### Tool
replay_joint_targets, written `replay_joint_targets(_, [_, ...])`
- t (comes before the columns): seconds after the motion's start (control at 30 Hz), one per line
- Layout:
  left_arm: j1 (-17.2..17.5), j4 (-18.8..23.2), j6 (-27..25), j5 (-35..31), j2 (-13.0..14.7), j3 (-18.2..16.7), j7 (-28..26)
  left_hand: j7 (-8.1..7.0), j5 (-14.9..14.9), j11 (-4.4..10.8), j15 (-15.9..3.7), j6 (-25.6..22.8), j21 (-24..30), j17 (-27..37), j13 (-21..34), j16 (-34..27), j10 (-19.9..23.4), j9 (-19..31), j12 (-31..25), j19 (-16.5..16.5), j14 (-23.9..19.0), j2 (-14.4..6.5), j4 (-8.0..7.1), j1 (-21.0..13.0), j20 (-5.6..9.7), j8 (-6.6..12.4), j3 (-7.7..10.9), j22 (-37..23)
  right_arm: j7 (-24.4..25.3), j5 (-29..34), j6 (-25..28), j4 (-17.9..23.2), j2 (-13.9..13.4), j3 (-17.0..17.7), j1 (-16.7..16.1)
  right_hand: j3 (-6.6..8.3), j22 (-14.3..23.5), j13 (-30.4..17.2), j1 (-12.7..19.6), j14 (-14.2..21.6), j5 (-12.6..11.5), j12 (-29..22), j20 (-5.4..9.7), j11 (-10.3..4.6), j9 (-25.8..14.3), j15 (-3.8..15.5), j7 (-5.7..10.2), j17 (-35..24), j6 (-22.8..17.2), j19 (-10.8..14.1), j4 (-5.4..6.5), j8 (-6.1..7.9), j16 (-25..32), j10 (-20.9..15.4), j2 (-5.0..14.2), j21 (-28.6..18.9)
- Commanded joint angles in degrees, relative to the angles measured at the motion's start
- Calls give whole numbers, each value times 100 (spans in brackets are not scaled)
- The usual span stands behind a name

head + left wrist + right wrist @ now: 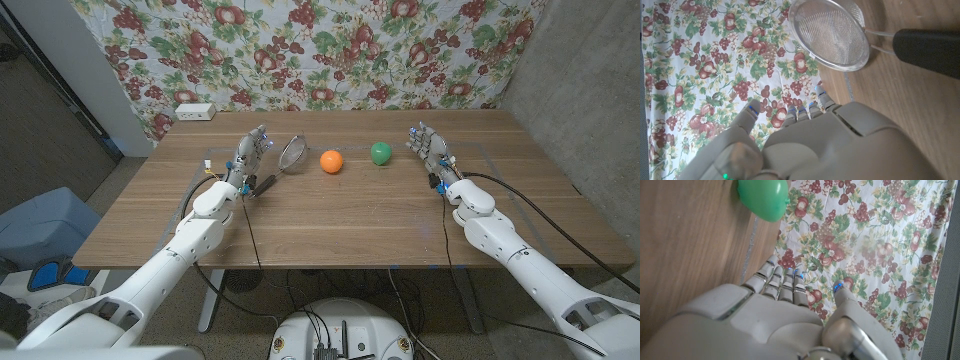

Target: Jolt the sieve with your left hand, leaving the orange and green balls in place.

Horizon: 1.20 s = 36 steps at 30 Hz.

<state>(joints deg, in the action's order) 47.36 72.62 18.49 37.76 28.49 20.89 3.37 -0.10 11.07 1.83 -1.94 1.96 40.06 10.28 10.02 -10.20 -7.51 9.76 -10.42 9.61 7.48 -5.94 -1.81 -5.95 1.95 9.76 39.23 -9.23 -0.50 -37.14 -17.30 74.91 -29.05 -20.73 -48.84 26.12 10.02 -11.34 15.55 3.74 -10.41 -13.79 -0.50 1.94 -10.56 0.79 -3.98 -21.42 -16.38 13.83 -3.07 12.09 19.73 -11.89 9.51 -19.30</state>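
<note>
A metal mesh sieve (291, 153) with a black handle (264, 183) lies on the wooden table (340, 215), its bowl toward the far side. My left hand (247, 157) stands just left of the sieve, fingers apart and holding nothing; a small gap shows between them. In the left wrist view the sieve (831, 32) lies beyond my left hand (805, 145). An orange ball (331, 161) sits right of the sieve, and a green ball (381, 153) further right. My right hand (428, 147) stands open right of the green ball (764, 197), apart from it.
A floral cloth (320, 50) hangs behind the table. A small white box (195, 111) sits at the far left corner of the table. A blue bin (45, 225) stands on the floor to the left.
</note>
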Motion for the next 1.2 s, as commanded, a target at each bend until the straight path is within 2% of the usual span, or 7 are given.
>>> replay_joint_targets(0.03, [-90, -254, 257, 13, -115, -15, 120, -8, 33, 7, 6, 72, 27, 9, 17, -43, -52, 8, -29, 79, 57, -199, 5, -7, 97, 32, 37, -18, 244, -25, -80, 66, 19, 115, -183, 32, 14, -20, 37, 46, -39, -22, 12, 5, -10, -22, -10, -27, -31, 33, 3, 13, 22, -55, 4, -30])
replay_joint_targets(0.4, [-130, -288, 285, -76, -95, 3, 77, -11, 35, 17, -2, 80, -11, -5, 16, -37, -70, 7, -29, 59, 68, -178, 47, -6, 100, 35, 39, -19, 477, 118, -162, 126, 25, 135, -245, 28, 14, -18, 34, 64, -40, -12, -48, 14, -9, -104, -45, -6, -47, 44, -10, 0, 10, -88, -3, -11])
replay_joint_targets(0.6, [-131, -299, 277, -58, -100, -3, 79, -16, 32, 21, -10, 74, -33, -16, 15, -37, -65, 7, -36, 25, 62, -136, 93, -5, 76, 41, 28, -19, 619, 256, -222, 238, -5, 139, -290, 17, 15, -18, 22, 95, -37, -16, -98, 70, -10, -146, -82, 7, -65, 54, -15, -3, 10, -135, -22, -1])
replay_joint_targets(0.77, [-138, -322, 315, -71, -109, 0, 89, -18, 31, 16, -12, 66, -39, -20, 15, -37, -58, 7, -41, -16, 60, -122, 117, -5, 57, 46, 26, -20, 864, 486, -157, 491, -97, 120, -354, -2, 20, -21, 1, 144, -37, -8, -218, 94, -11, -237, -121, 25, -92, 45, -26, -9, 9, -170, -48, 23])
replay_joint_targets(1.07, [-119, -329, 311, -82, -94, -2, 71, -24, 30, 7, 1, 56, -53, -30, 15, -44, -27, 8, -55, -110, 30, -110, 174, -14, 12, 52, 25, -22, 1408, 1002, 253, 1011, -273, 33, -399, 35, 21, -21, 70, 166, -62, 3, -223, 78, -11, -215, -101, 53, -114, 36, -98, -10, -6, -191, -46, 45])
replay_joint_targets(1.2, [-111, -332, 329, -100, -87, -6, 51, -25, 28, -2, 4, 50, -62, -32, 14, -46, -19, 8, -59, -138, 21, -107, 193, -14, -1, 54, 24, -23, 1628, 1261, 476, 1225, -334, -36, -377, 87, 23, -21, 159, 207, -91, 10, -214, 55, -11, -191, -73, 77, -136, 51, -173, -10, -8, -212, -22, 55])
